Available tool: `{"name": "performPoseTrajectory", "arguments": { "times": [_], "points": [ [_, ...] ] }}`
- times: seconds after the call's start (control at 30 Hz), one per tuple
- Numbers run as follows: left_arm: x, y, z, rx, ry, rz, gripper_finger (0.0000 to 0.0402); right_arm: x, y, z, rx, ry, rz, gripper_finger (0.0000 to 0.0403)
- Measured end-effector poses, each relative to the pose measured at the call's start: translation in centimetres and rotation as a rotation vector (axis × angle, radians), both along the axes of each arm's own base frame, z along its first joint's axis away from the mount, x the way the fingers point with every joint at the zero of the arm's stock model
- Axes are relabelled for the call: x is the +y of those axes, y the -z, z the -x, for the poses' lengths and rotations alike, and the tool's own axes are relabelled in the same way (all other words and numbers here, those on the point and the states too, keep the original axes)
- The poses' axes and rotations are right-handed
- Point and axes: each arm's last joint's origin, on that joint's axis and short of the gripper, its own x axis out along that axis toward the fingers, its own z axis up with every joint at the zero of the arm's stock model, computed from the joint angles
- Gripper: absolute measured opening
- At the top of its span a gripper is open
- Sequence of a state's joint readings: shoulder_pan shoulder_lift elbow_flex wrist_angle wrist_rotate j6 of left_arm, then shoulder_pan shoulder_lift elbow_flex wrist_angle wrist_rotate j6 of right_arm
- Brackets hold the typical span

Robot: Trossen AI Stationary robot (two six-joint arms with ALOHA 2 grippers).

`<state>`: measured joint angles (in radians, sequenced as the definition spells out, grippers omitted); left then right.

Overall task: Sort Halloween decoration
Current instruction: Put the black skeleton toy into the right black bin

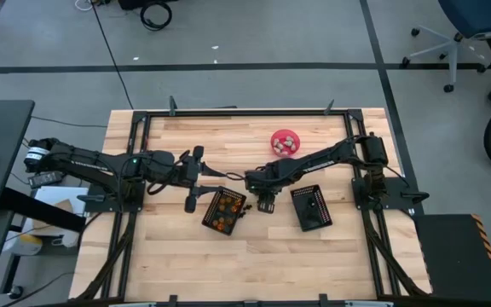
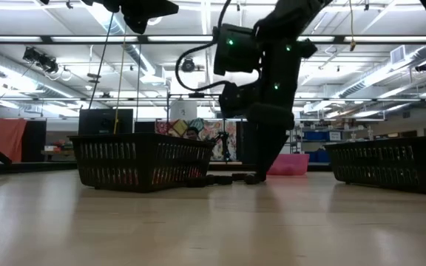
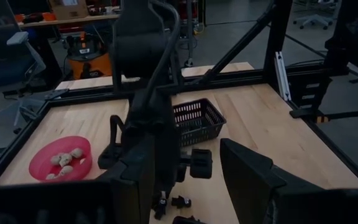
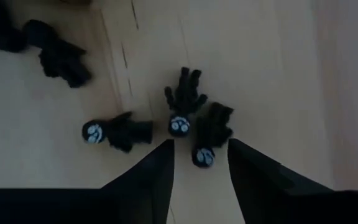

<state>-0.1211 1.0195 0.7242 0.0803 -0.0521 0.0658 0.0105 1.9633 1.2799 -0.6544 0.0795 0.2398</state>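
Black decoration pieces with pale faces (image 4: pixel 179 124) lie loose on the wooden table between the two baskets. They also show as low dark lumps (image 2: pixel 220 179) in the low view. My right gripper (image 4: pixel 201 165) points down over them, open. Its fingers stand on either side of one black piece (image 4: pixel 204 155), and I see no touch. Orange pieces sit in the left mesh basket (image 1: pixel 224 211), black pieces in the right basket (image 1: pixel 311 207), and pale pieces in the pink bowl (image 1: pixel 285 142). My left gripper (image 1: pixel 193 179) hovers open, left of the orange basket.
The two black mesh baskets (image 2: pixel 145 159) (image 2: pixel 390 164) flank my right gripper closely. More black pieces (image 4: pixel 58 53) lie a little apart from the cluster. The pink bowl (image 3: pixel 61 162) sits toward the far edge. Bare wood lies toward the near edge.
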Motion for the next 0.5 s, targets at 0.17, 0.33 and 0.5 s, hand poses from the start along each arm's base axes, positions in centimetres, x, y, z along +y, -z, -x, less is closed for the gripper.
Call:
{"name": "performPoseTrajectory", "arguments": {
  "times": [0.17,0.33,0.5],
  "points": [
    [0.00,0.01,-0.01,0.001,0.000,0.000,0.0155,-0.25,0.89,0.34,-0.044,0.007,-0.019,0.0144],
    [0.00,-0.01,-0.01,-0.001,0.000,0.001,0.0155,-0.43,1.13,0.43,-0.051,0.009,-0.027,0.0096],
    [0.00,-0.01,-0.01,-0.002,0.001,-0.004,0.0155,-0.50,1.16,0.36,-0.058,-0.015,-0.027,0.0035]
  ]
}}
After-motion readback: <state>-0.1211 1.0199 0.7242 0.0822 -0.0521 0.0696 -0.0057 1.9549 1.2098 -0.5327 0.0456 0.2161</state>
